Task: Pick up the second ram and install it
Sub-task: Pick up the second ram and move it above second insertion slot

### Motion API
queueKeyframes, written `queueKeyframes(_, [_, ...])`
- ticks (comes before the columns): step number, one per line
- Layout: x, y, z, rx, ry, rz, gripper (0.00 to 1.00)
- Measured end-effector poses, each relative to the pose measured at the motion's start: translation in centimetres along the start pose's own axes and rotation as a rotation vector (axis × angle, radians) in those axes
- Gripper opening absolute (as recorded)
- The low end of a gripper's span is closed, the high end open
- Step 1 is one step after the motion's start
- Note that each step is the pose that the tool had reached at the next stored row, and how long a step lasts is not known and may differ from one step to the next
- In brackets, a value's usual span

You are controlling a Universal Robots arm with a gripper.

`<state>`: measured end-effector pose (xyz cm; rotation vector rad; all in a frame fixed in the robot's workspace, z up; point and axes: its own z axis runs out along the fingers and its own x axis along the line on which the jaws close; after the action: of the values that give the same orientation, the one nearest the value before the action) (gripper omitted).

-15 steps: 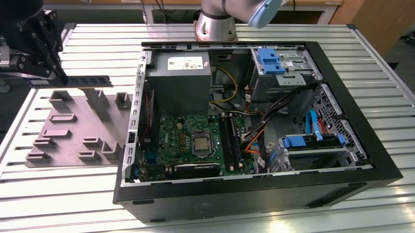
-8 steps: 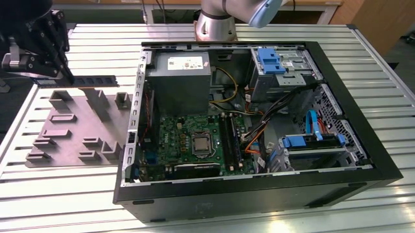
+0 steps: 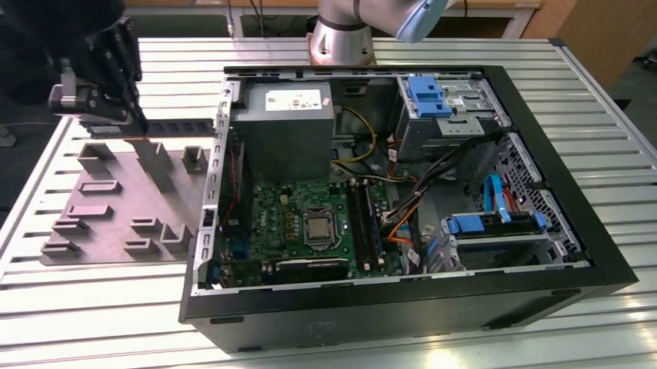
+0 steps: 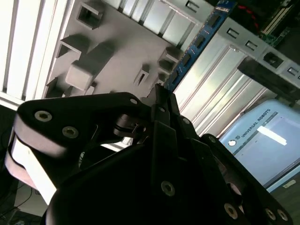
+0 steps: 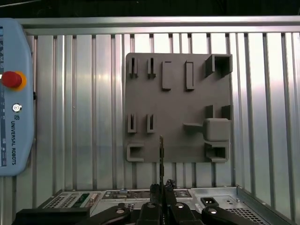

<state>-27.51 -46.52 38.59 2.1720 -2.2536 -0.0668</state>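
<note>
Claw clenched near the middle of the second ram, which is held level on its long edge, one end pointing toward the open computer case. The wrist hangs at the exterior view's left, fingers directed downward over the grey fixture plate. The plate lies on the slatted metal counter, beside the case.

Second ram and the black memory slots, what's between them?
In the exterior view, the case's side wall, the grey power supply and green motherboard lie between the second ram and the memory slots.
</note>
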Motion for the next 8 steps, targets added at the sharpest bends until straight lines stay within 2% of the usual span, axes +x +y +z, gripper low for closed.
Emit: queueKeyframes(8, [-0.14,-3.63,-0.08,-0.0001,0.0001,0.000,0.14])
